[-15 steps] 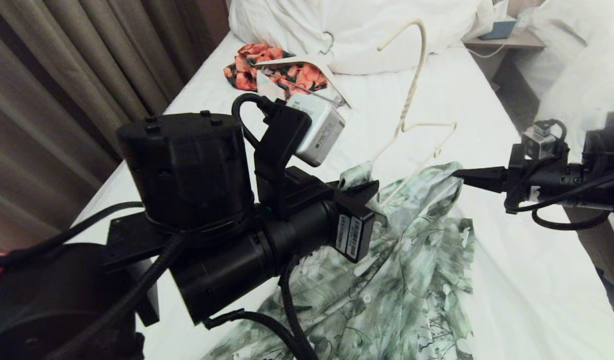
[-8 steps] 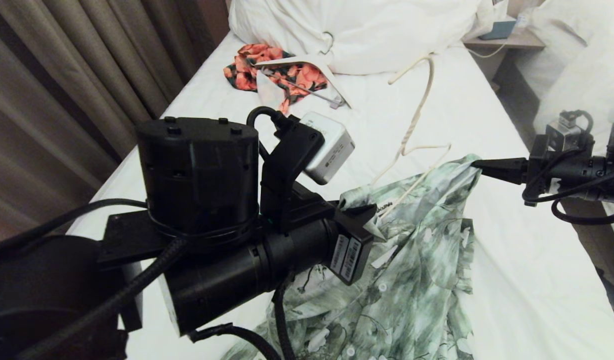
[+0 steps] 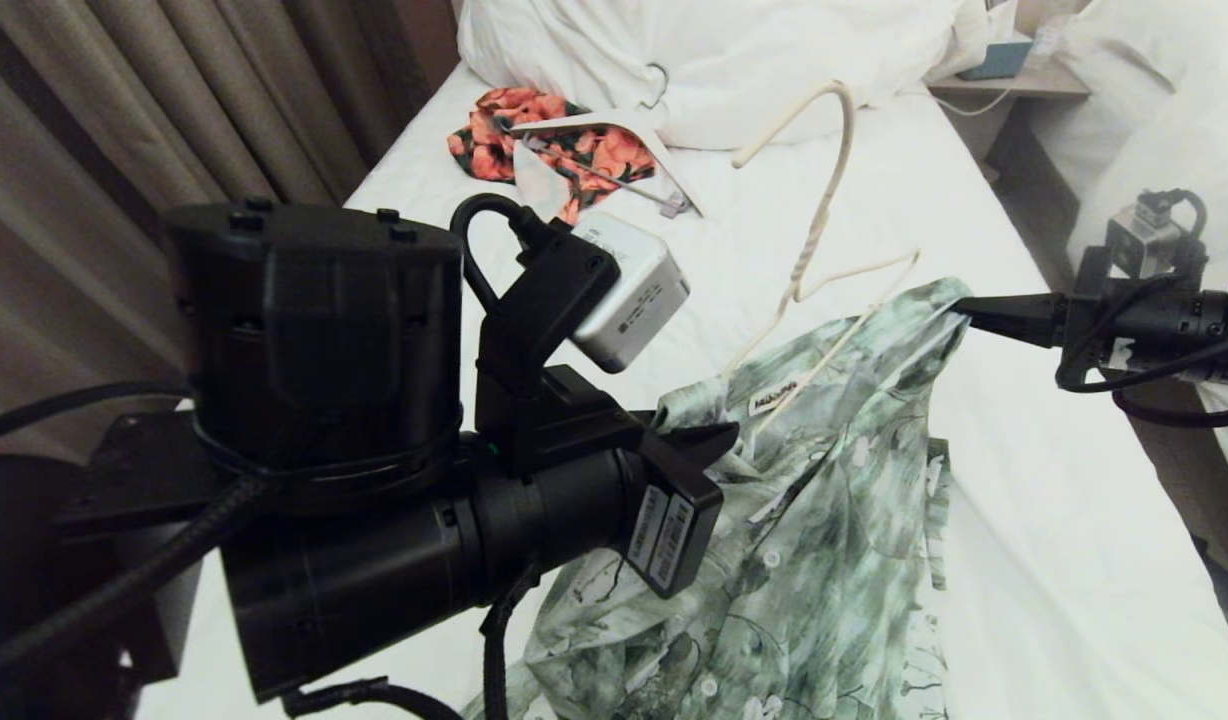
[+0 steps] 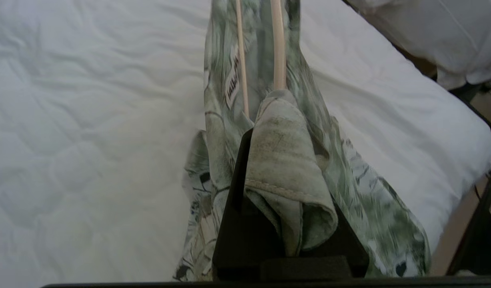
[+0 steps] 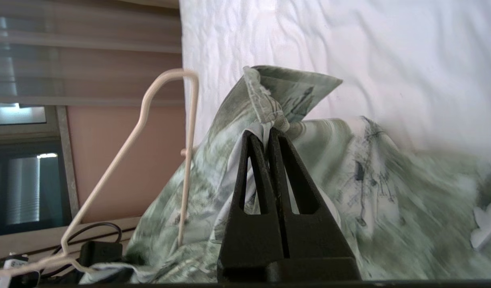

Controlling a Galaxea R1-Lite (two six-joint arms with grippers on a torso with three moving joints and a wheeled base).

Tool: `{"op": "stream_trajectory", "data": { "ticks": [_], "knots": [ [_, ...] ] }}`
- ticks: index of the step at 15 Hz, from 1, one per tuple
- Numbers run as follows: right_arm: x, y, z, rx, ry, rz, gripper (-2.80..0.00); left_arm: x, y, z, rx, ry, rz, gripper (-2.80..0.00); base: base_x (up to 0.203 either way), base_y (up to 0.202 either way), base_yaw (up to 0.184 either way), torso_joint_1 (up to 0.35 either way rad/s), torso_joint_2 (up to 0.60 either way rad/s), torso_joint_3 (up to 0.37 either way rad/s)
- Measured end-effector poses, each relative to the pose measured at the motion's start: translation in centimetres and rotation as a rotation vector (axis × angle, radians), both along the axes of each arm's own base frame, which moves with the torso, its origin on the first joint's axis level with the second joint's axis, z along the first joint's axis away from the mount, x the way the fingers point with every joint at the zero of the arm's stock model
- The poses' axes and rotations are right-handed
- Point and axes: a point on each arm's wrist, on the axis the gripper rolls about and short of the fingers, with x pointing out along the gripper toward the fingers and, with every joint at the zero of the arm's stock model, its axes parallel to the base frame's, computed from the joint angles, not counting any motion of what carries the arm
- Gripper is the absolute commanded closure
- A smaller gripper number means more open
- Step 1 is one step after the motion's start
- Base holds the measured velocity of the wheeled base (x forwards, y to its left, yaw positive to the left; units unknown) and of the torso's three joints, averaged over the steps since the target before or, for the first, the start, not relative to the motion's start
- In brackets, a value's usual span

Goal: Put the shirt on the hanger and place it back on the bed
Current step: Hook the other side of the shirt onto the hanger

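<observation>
Both grippers, left [image 3: 719, 440] and right [image 3: 959, 312], are clamped on the green-and-white floral shirt [image 3: 824, 520], lifted above the white-sheeted bed [image 3: 1024, 560]. Risk: the thin cream wire hanger [image 3: 824, 220], loosely seated inside the collar, may slip out.

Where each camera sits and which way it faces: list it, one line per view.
Head view: on the robot's head, facing forward and down the bed; left arm fills the foreground, right hand enters from the right.
Left wrist view: behind the left hand, facing along the shirt and hanger; its dark fingers show.
Right wrist view: behind the right hand, facing the shirt's gripped edge; its shut fingers show.
Shared: all three views show shirt, hanger and bed.
</observation>
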Motion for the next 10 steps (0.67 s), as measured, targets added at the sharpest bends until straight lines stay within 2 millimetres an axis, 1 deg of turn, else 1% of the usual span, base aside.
{"op": "stream_trajectory", "data": {
  "ticks": [2,5,7,10],
  "knots": [
    [0.0,0.0,0.8,-0.002,-0.029,0.000,0.00,-0.5,0.0,-0.2,0.043,0.031,-0.016,0.00,0.000,0.000,0.000,0.000,0.00,0.000],
    [0.1,0.0,1.5,-0.004,-0.051,0.001,0.00,-1.1,-0.6,-0.2,0.033,0.054,-0.040,0.00,0.000,0.000,0.000,0.000,0.00,0.000],
    [0.1,0.2,1.4,-0.003,-0.050,0.007,0.00,-1.2,-1.0,0.0,0.012,0.070,-0.044,0.00,0.000,0.000,0.000,0.000,0.00,0.000],
    [0.6,1.0,0.5,-0.002,-0.021,0.030,0.00,-1.2,-1.1,0.7,-0.036,0.087,-0.040,0.00,0.000,0.000,0.000,0.000,0.00,0.000]
  ]
}}
